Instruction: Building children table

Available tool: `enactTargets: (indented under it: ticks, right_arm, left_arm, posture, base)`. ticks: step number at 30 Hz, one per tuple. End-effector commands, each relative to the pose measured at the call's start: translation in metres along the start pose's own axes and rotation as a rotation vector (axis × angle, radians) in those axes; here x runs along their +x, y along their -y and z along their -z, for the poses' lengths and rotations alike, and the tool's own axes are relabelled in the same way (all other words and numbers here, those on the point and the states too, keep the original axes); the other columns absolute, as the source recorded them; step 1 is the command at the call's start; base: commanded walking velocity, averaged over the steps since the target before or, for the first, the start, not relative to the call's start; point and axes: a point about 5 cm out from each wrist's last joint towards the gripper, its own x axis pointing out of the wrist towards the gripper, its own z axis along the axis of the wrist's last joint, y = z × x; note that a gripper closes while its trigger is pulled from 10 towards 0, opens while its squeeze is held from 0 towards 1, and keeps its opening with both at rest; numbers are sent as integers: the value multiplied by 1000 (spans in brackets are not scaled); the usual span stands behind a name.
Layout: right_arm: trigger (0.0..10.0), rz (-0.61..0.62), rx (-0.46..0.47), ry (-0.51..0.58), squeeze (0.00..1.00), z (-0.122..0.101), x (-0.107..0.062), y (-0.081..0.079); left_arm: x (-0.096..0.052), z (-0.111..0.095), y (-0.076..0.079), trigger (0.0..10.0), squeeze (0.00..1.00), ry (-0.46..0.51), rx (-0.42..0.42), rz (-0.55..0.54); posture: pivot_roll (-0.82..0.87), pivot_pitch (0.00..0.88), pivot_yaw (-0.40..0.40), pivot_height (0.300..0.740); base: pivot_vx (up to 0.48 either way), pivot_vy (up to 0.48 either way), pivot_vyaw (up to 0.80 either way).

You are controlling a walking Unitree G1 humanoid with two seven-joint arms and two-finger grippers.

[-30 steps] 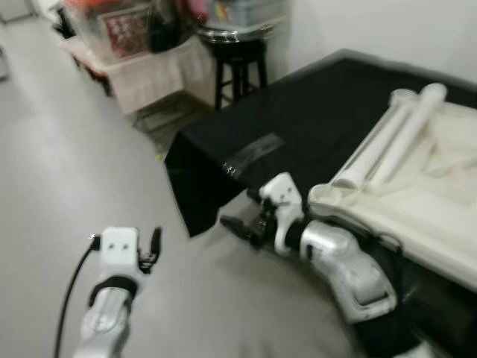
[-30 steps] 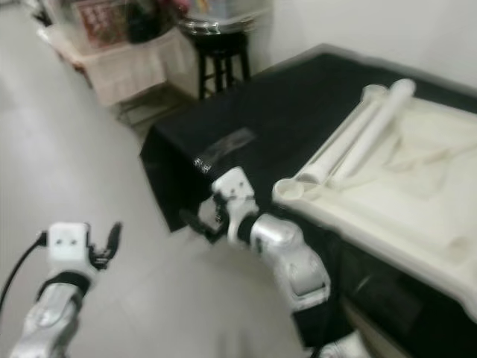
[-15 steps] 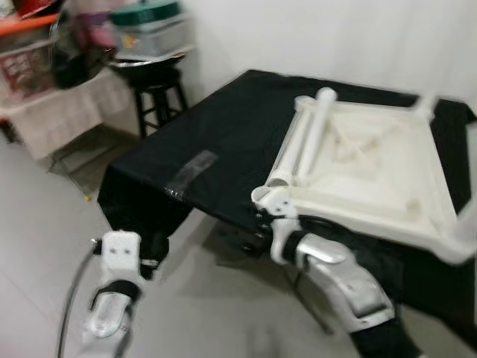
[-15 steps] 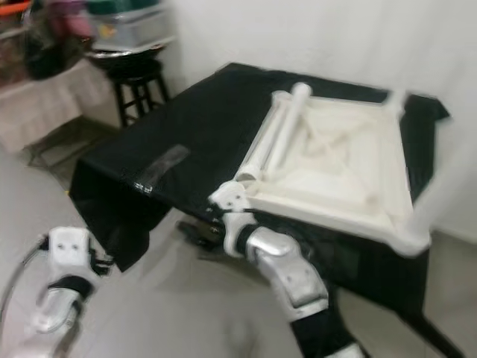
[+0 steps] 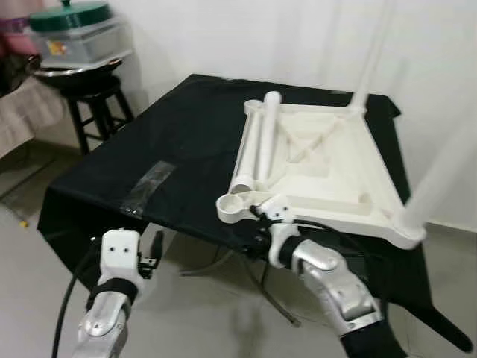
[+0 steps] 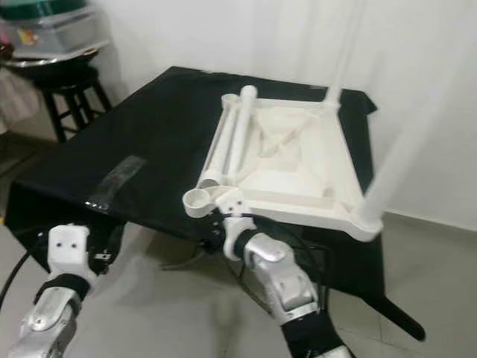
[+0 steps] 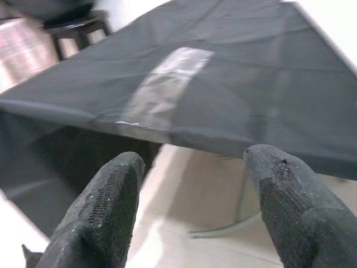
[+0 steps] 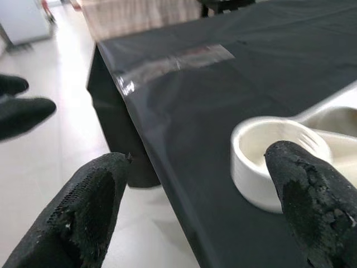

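The left gripper [image 5: 153,250] is held low in front of the near left edge of a black-draped table [image 5: 186,134], its fingers [image 7: 106,206] spread wide with nothing between them; in the left wrist view they face the hanging cloth and a strip of clear tape [image 5: 147,185] stuck near that edge. A dark stool [image 5: 89,104] carrying a lidded container [image 5: 74,33] stands beyond the table's far left corner.

The children table [image 5: 320,171], white and apparently plastic, lies upside down on the right half of the black cloth, its underside up and showing raised ribs that run diagonally across a shallow square tray. Two loose white legs [image 5: 257,142] lie side by side along the tray's left edge, their long axes running from the near edge of the black table toward its far edge. A round empty socket [image 5: 237,206] sits at the tray's near left corner. At the far right corner [image 5: 370,52] and the near right corner [image 5: 440,168] fitted legs stand upward, both blurred.

The right gripper [image 5: 250,237] is placed just below the near left socket, at the near edge of the black table, its jaws wide apart and empty; in the right wrist view the socket is seen between the fingers [image 8: 312,206].
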Motion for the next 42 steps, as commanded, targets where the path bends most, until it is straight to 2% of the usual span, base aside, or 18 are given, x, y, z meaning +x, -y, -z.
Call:
enactTargets:
  ticks: [1, 7, 8, 11, 13, 17, 20, 23, 27, 28, 30, 32, 33, 37, 38, 42]
  right_arm:
    - [10000, 44, 9, 13, 0, 0, 0, 8]
    - [10000, 8, 18, 25, 0, -1, 3, 5]
    - [10000, -2, 29, 31, 0, 0, 3, 4]
    - [10000, -1, 35, 34, 0, 0, 3, 4]
    - [10000, -10, 45, 38, 0, 0, 3, 4]
    - [10000, -12, 48, 40, 0, 1, 4, 4]
    - [10000, 8, 74, 56, 0, 0, 4, 6]
    - [10000, 25, 87, 63, 0, 1, 4, 9]
    - [10000, 57, 94, 77, 0, -1, 4, 13]
    - [10000, 90, 93, 89, 0, -2, 5, 18]
    - [10000, 98, 89, 92, 0, -3, 5, 19]
    - [10000, 128, 75, 98, 0, -4, 5, 21]
    - [10000, 128, 75, 98, 0, -4, 5, 21]
    - [10000, 125, 70, 98, 0, -3, 5, 20]
    - [10000, 120, 68, 99, 0, -3, 4, 19]
    - [10000, 121, 70, 102, 0, -3, 4, 18]
  left_arm:
    - [0, 1, 0, 10000, 0, -6, 9, 3]
    - [0, 2, -4, 10000, 0, -13, 15, -26]
    - [0, 3, -10, 10000, 0, -19, 19, -69]
    - [-1, 4, -13, 10000, 0, -23, 20, -91]
    - [-2, 6, -23, 10000, 0, -36, 25, -163]
    - [-2, 7, -27, 10000, 0, -41, 30, -192]
    - [0, 0, -37, 10000, 0, -16, 38, -244]
    - [1, -4, -39, 10000, 0, -2, 35, -249]
    - [4, -9, -35, 10000, 0, 15, 29, -224]
    - [7, -14, -29, 10000, 0, 38, 28, -182]
    - [8, -16, -27, 10000, 0, 46, 28, -167]
    - [10, -23, -8, 10000, 0, 90, 13, -39]
    - [10, -23, -8, 10000, 0, 90, 13, -39]
    - [8, -31, 10, 10000, 0, 120, 6, 88]
    - [6, -30, 16, 10000, 0, 124, 27, 126]
    - [5, -29, 22, 10000, 0, 133, 48, 163]
  posture:
    - [-79, 52, 47, 740]
    - [-69, 48, 58, 740]
    - [-59, 46, 58, 740]
    - [-59, 45, 59, 740]
    - [-54, 43, 60, 740]
    - [-54, 43, 60, 740]
    - [-50, 41, 63, 740]
    - [-50, 41, 63, 740]
    - [-50, 40, 64, 740]
    - [-50, 41, 65, 740]
    - [-50, 41, 65, 740]
    - [-40, 49, 68, 740]
    - [-40, 49, 68, 740]
    - [-32, 57, 67, 740]
    - [-30, 63, 69, 740]
    - [-32, 68, 68, 740]
  base:
    - [0, 0, 0]
    - [0, 0, 0]
    - [0, 0, 0]
    - [0, 0, 0]
    - [0, 0, 0]
    - [0, 0, 0]
    - [0, 267, 0]
    - [0, 480, 0]
    - [0, 480, 0]
    - [0, 480, 0]
    - [0, 480, 0]
    - [0, 240, -400]
    - [0, 0, -800]
    - [0, 0, -800]
    - [0, 0, -800]
    - [0, 0, -800]
